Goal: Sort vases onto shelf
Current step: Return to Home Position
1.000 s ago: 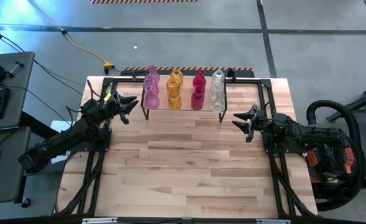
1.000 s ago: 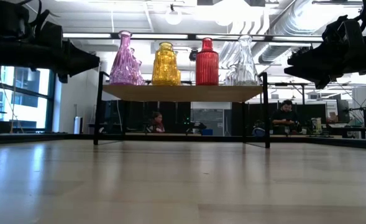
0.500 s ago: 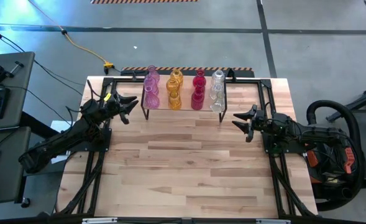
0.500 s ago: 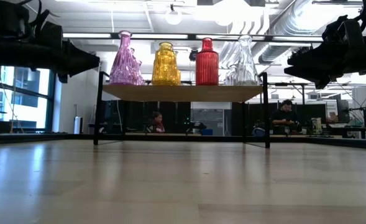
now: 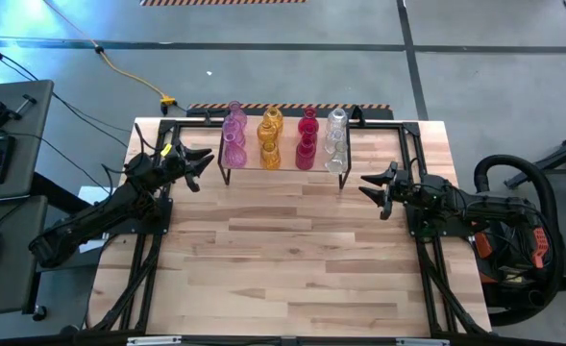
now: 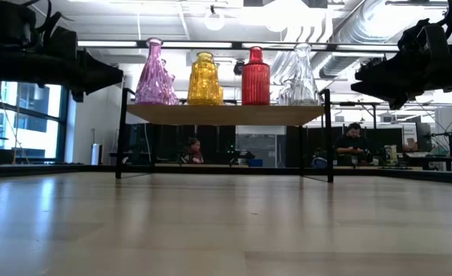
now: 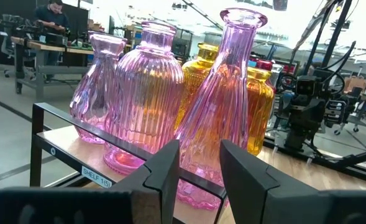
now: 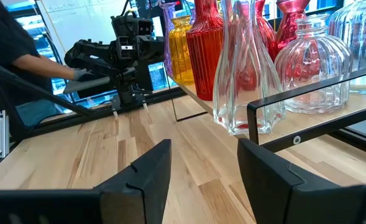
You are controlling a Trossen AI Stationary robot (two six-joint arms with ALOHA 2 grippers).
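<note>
The vases [image 5: 283,139] stood colour-sorted on the shelf [image 6: 226,113] at the far edge. The left gripper [image 5: 203,164] and right gripper [image 5: 367,185] flanked it, fingers apart, empty; only retreating home seemed left.

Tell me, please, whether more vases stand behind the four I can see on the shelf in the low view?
Observer: Yes. The left wrist view shows three pink vases in a row running back across the shelf.
Operator: Thank you. Is either claw holding anything?
Observer: No. The left claw is open and empty, beside the shelf's pink end.
Operator: And the right one?
Observer: The right claw is open and empty too, above the table beside the end where the clear vases stand.
</note>
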